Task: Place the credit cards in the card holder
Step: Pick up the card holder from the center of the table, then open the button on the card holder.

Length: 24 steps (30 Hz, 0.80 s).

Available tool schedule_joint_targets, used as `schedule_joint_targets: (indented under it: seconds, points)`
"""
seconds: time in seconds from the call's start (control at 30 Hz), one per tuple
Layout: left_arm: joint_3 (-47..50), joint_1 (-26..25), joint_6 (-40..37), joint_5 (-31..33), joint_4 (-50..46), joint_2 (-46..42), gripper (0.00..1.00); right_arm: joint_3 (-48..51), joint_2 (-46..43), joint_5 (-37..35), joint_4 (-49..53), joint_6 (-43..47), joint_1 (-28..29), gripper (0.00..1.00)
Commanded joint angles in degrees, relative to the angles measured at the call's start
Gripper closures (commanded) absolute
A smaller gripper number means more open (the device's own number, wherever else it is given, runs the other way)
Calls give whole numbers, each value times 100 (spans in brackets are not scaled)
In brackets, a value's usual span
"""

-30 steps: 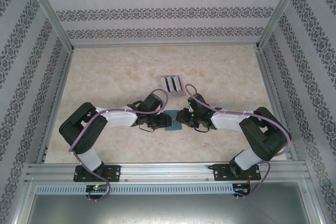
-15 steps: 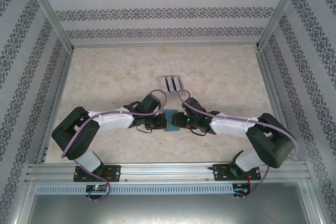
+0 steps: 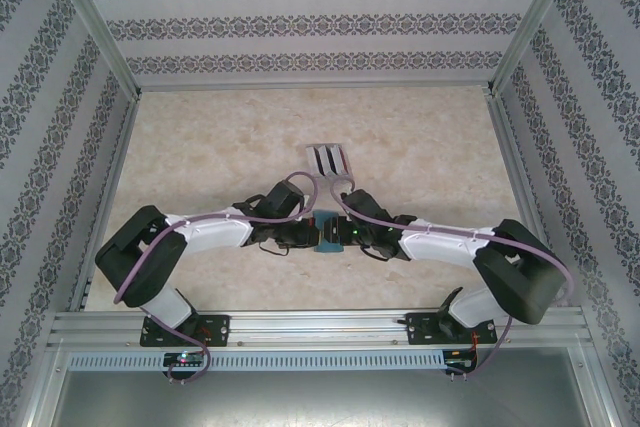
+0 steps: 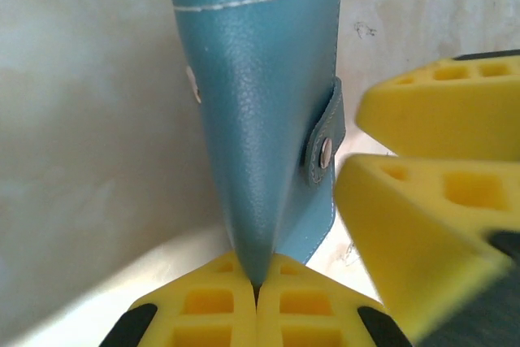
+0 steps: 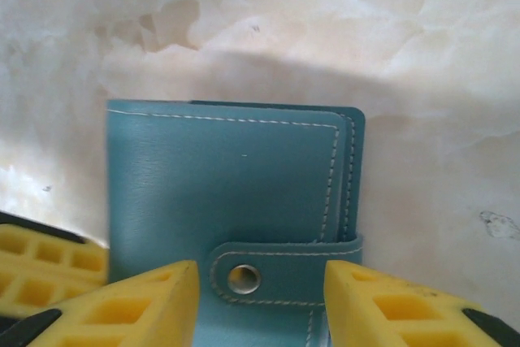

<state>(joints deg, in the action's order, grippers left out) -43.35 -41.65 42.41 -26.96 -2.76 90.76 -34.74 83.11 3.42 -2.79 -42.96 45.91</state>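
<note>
On the left, the left fingers (image 4: 203, 306) are clenched on one edge of the teal card holder (image 4: 260, 119), which sits near the middle of the desk (image 3: 200, 147) between both arms. It looks light, soft and likely to flex, so pinching a stitched edge seems wise. On the right, the right fingers (image 5: 138, 306) stand parted astride its snap strap (image 5: 244, 278), not closed on it.

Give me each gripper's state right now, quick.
Left gripper: closed, pinching the card holder by its edge.
Right gripper: open, straddling the snap strap.
</note>
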Motion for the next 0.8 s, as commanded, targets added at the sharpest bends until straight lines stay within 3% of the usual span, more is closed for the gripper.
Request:
schedule_joint_targets:
  seconds: [0.0,0.2,0.4,0.6,0.77]
  points:
    - [196,-71,-160,-85,416,-427,100,-147,128,-79,-53,165,51,55]
    - [342,-71,-287,-46,550,-839,100,11,13,-179,-14,118,58,61]
    - [256,-72,-348,-83,498,-668,100,10,-209,-135,-82,124,68,64]
    - [3,-67,-347,-186,213,-222,100,253,-502,394,-355,261,-40,63]
    - [109,-71,-205,-521,663,-110,100,421,-230,959,-787,271,-113,60]
